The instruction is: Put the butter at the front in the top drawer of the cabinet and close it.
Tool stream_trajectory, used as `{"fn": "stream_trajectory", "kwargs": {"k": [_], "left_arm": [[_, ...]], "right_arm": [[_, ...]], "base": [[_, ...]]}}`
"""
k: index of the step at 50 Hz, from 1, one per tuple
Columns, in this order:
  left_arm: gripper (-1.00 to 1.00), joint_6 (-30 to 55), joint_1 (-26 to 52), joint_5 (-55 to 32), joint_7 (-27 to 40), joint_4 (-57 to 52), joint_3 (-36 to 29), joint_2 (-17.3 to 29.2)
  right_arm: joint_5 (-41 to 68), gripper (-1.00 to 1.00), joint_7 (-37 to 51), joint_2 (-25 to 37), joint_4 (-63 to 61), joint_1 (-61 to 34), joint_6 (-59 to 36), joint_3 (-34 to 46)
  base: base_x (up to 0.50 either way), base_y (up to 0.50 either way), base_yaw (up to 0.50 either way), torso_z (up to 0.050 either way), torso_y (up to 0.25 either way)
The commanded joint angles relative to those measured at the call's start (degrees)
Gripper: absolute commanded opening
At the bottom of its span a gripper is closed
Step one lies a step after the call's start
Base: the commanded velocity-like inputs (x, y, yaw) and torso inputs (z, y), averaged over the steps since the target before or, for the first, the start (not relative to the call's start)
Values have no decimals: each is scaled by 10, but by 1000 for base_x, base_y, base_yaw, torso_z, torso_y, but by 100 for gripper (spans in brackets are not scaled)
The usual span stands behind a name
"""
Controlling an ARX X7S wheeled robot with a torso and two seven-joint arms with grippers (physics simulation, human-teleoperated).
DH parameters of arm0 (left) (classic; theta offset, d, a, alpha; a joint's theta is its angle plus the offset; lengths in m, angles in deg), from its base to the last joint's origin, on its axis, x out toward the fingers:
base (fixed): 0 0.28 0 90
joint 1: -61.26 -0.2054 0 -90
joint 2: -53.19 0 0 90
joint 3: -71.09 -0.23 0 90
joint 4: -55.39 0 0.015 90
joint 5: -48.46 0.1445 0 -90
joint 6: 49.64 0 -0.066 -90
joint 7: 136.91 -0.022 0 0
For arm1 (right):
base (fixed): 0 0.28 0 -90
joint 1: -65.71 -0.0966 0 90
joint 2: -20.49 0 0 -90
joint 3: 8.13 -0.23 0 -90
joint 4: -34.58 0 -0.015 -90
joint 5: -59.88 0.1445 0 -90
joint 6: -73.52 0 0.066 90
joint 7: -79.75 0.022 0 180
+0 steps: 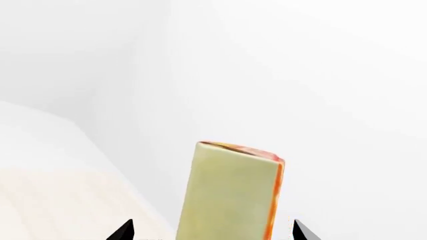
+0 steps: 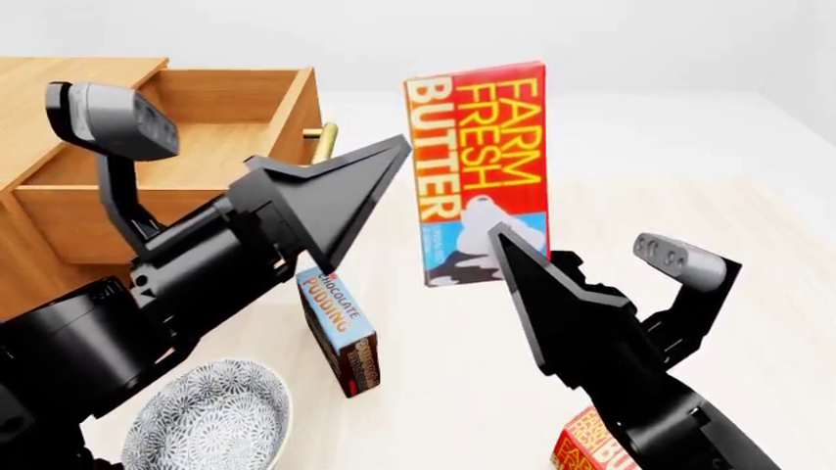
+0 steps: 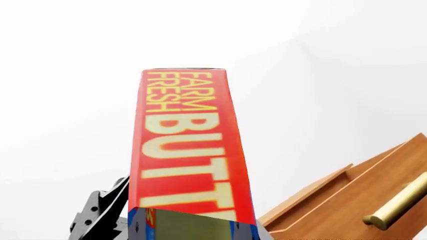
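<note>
The butter (image 2: 477, 166), a red carton with yellow "FARM FRESH BUTTER" lettering, stands upright in the air right of the cabinet (image 2: 39, 83). My right gripper (image 2: 520, 262) is shut on its lower end; the right wrist view shows the butter (image 3: 190, 150) rising from the jaws. My left gripper (image 1: 213, 232) is open, one black fingertip (image 1: 123, 231) on each side of the carton's pale narrow side (image 1: 230, 192), with gaps both sides. The top drawer (image 2: 196, 147) is pulled out, its brass handle (image 2: 323, 137) facing the carton. It also shows as the drawer (image 3: 347, 197) in the right wrist view.
A blue-and-brown chocolate pudding box (image 2: 343, 333) stands on the pale floor between my arms. A patterned bowl (image 2: 215, 416) sits at the lower left. A second butter carton (image 2: 594, 446) lies partly hidden under my right arm.
</note>
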Motion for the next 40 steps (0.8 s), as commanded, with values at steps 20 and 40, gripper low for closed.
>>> {"fn": "stream_trajectory", "kwargs": {"k": [20,40], "left_arm": [[100,-4,8,20,-27,19,-32,-5],[100,-11,17,41,-48,34,-50,-9]], "right_arm": [[8,-100,-7,-4,-4,-16,1,2],[10,-100,-9,-2,-6,-14,1,5]], "base": [[0,0,0,1,1],[0,0,0,1,1]]}}
